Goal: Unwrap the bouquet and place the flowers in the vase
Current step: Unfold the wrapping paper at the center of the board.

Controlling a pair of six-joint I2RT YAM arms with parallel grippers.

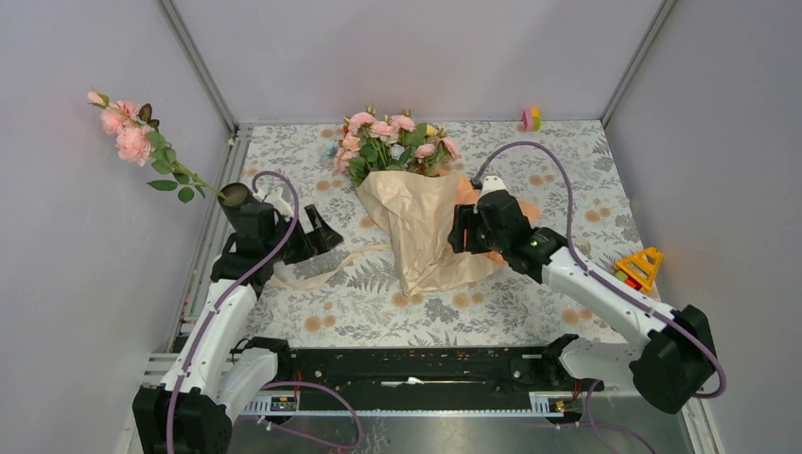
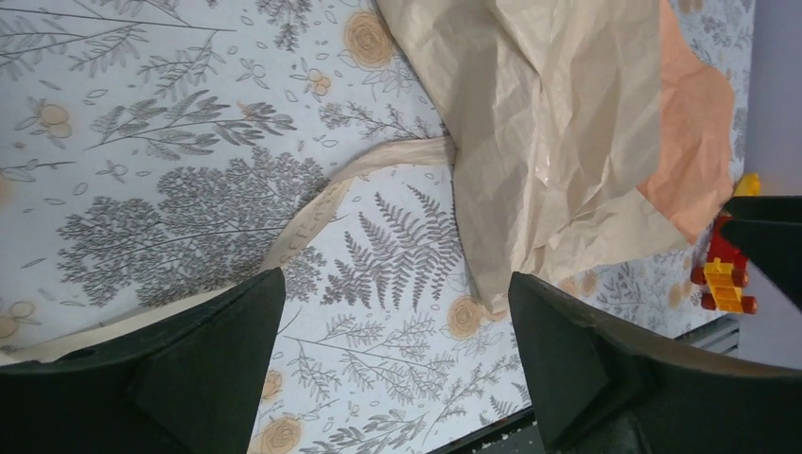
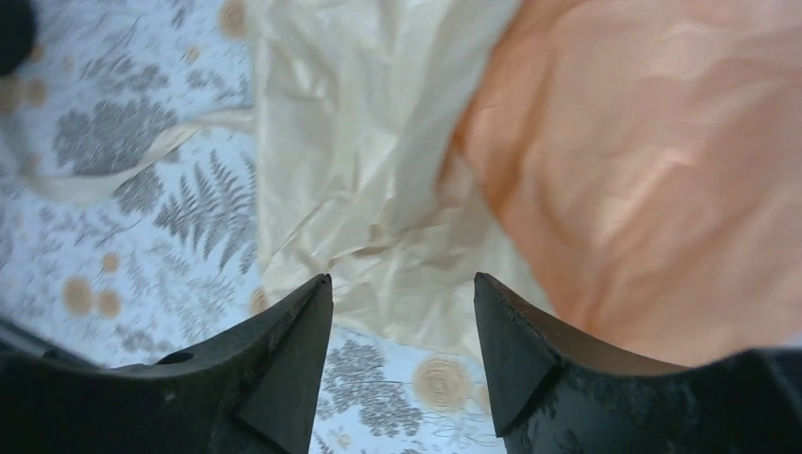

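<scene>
Bouquet (image 1: 416, 222): cone of crinkled beige-tan kraft paper, matte and hard-creased, lying flat mid-table on the grey fern-print cloth (image 1: 378, 312). Smooth peach-orange lining (image 3: 653, 161) shows at its right edge. Flowers (image 1: 388, 142), pink and peach rose heads with green leaves, fan from its far end. Limp cream ribbon (image 2: 322, 203) trails left.

My left gripper (image 2: 397, 350) hangs above the ribbon, jaws wide, empty. My right gripper (image 3: 402, 359) is over the paper's edge, jaws parted, clamping nothing.

Slim matte black cylinder vase (image 1: 234, 197) stands far left, one pink rose stem (image 1: 132, 137) leaning out.

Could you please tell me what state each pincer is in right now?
Left pincer: open, holding nothing.
Right pincer: open over the paper, holding nothing.
</scene>
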